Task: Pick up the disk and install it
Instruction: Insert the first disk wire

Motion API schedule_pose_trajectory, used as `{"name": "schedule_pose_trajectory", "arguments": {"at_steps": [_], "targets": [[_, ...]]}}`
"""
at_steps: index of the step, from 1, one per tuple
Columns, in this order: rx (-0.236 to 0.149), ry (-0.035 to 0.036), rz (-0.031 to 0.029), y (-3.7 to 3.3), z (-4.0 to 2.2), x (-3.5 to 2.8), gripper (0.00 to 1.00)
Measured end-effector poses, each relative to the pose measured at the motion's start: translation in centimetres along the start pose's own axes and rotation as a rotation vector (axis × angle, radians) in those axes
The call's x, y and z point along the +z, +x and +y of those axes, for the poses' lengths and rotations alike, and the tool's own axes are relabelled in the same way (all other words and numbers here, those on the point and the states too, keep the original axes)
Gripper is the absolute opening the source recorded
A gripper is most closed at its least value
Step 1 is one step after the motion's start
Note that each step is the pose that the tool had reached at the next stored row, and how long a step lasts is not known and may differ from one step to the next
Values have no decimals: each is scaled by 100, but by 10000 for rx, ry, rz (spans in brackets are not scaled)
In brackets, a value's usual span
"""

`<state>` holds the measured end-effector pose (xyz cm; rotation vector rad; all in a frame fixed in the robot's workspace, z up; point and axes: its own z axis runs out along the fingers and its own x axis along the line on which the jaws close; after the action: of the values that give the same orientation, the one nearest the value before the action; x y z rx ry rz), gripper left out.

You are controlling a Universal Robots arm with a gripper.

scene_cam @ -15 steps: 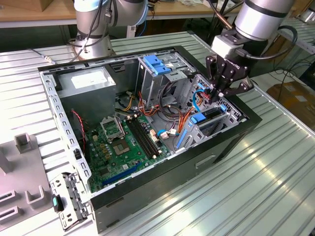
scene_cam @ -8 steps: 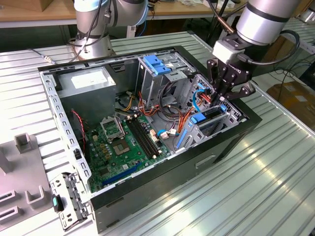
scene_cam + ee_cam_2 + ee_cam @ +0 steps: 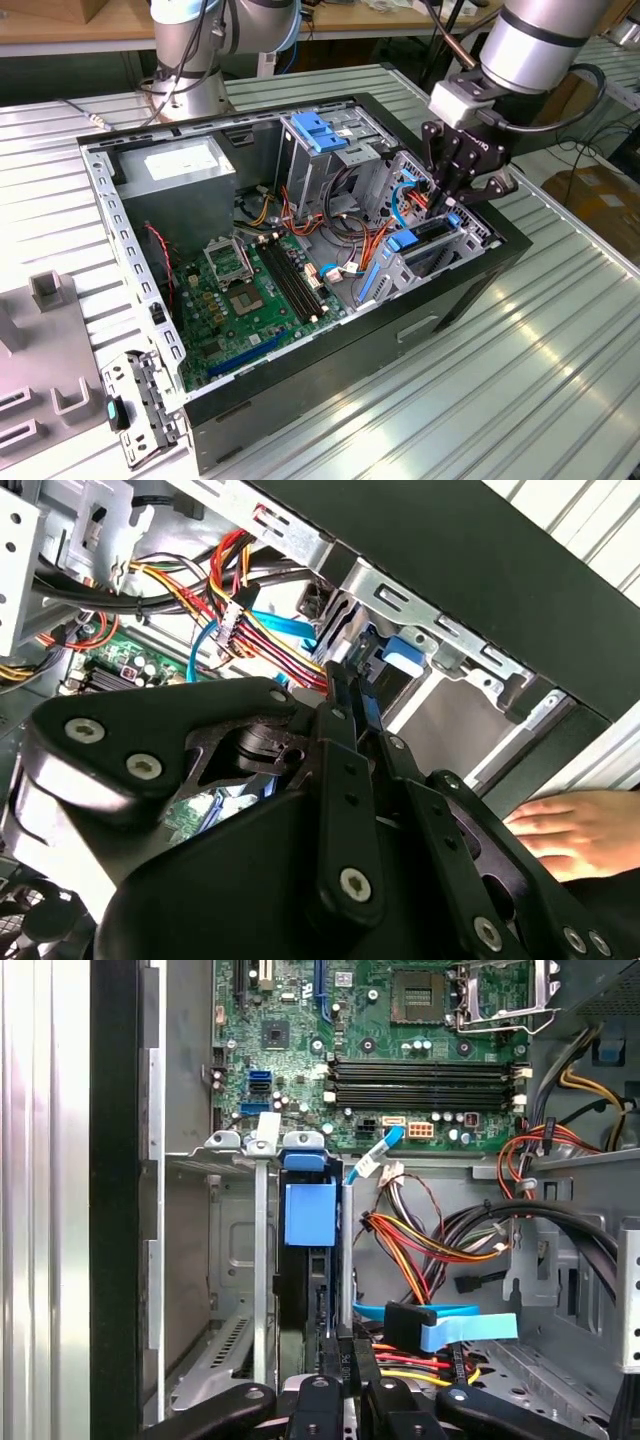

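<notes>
Disk [image 3: 308, 1260] edge-on in bay, claw [image 3: 345, 1375] gripping its rear end.

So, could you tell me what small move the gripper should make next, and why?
Probably a short push deeper into the bay. The gripper grips the disk edge-on, and the disk already stands between the bay's walls, though it doesn't look fully seated.
</notes>
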<state>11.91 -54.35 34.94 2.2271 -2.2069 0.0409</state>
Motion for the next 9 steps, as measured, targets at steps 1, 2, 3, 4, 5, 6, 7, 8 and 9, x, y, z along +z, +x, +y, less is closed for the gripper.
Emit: {"name": "schedule_pose_trajectory", "arguments": {"at_steps": [1, 2, 3, 4, 5, 6, 7, 8, 9], "targets": [[0, 0, 0, 8, 0, 1, 16], [-7, 0, 0, 16, 0, 1, 16], [-30, 0, -1, 17, 0, 1, 16], [-79, 2, -2, 25, 0, 1, 16], [-86, 2, -3, 35, 0, 2, 16], [-88, 2, -1, 55, 0, 2, 16], [-90, 2, -2, 63, 1, 2, 16], [-91, 2, -3, 77, 1, 4, 16], [-94, 2, -7, 85, 2, 4, 16]]}}
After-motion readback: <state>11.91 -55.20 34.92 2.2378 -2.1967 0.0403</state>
